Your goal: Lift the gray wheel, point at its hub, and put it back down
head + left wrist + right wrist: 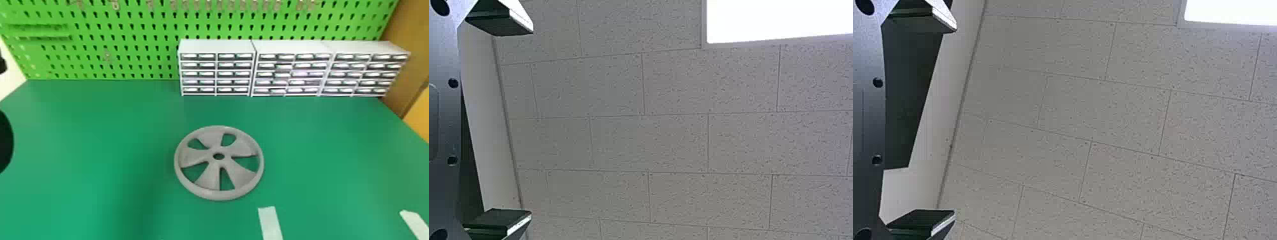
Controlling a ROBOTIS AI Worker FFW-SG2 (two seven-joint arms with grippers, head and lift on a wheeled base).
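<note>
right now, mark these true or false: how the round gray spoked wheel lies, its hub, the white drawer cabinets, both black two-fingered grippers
The gray wheel lies flat on the green table. True.
The left gripper is clamped on the wheel. False: its fingers are apart, nothing between them.
The hub has a hole. True.
The white cabinets stand nearer the robot than the wheel. False: they stand beyond it.
The right gripper is open. True.

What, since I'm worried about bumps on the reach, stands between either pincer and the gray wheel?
Nothing visible stands against or over the gray wheel, which lies flat on the green table. The left pincer and right pincer point at the ceiling, so their full paths cannot be judged.
</note>
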